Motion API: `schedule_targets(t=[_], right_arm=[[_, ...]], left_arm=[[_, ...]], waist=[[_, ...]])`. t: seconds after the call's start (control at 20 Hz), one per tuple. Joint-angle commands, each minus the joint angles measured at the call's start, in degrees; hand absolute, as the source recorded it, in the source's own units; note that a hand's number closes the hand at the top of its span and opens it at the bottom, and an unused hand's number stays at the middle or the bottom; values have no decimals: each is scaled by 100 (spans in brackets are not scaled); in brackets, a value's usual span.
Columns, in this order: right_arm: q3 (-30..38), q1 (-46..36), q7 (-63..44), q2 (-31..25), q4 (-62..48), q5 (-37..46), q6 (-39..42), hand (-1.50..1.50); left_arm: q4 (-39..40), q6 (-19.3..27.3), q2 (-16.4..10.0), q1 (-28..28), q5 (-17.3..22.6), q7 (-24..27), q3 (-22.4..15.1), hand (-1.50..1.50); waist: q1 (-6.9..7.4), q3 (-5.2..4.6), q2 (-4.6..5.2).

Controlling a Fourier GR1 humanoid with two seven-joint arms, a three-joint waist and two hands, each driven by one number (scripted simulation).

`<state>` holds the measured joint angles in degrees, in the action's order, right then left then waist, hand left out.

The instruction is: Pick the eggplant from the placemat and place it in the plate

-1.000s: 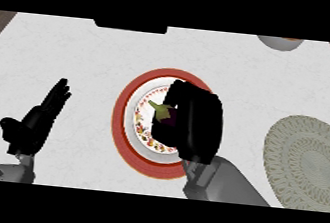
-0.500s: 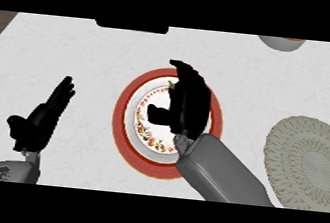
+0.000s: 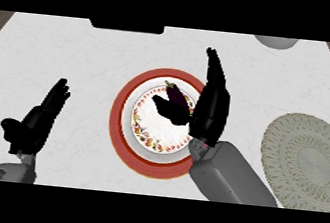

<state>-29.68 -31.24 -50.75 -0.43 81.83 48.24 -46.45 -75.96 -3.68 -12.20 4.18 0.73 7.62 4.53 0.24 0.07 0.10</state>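
Task judged approx. done. The eggplant (image 3: 175,95) is seen lying in the plate (image 3: 122,129), on the white inner part toward the plate's far-right side, green stem end pointed at the counter's (image 3: 77,50) far edge. The red-rimmed plate sits about mid-counter. The placemat (image 3: 308,157), round and woven, is seen near the counter's right edge w/ nothing on it, well apart from the eggplant.

The right hand (image 3: 211,110) is held over the plate's right rim, just beside the eggplant. Its fingers are straight and pressed together, pointed at the far edge, w/ the thumb spread left across the plate's inner part. No curl round the eggplant is seen, so it is judged released. Whether the thumb is touching the eggplant can't be told, as both are dark and overlap.

The left hand (image 3: 39,121) is seen near the counter's left edge, fingers straight and relaxed, resting, nothing held.

What is left, as a judgement: 1 step only, the right hand to be drawn clear of the plate w/o the eggplant being nudged off toward the rim. Pick and transfer need not be redone.

At the far edge, 2 other things are partly seen: a pale bowl (image 3: 277,42) toward the far-right corner and a dark object (image 3: 126,26) left of centre; neither is involved.
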Motion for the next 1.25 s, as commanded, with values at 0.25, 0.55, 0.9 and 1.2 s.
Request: schedule_targets(t=[0.25,0.55,0.9,1.2], right_arm=[[172,2205,1921,-1183,1987,-2059,-944,-150],[174,3637,4019,-2149,2644,-3779,-744,-150],[1065,4637,6099,-2390,2256,-5302,667,-150],[1778,4920,7274,-2182,1520,-5655,1457,-150]], left_arm=[[1,-112,-104,-23,50,-41,97,0],[-241,-137,-101,-244,67,32,119,0],[287,-101,-131,155,-42,59,224,0],[-198,-242,-66,-14,42,-289,170,0]], waist=[[-71,7,-7],[-38,17,-8],[-88,1,-11],[-61,-2,-16]])
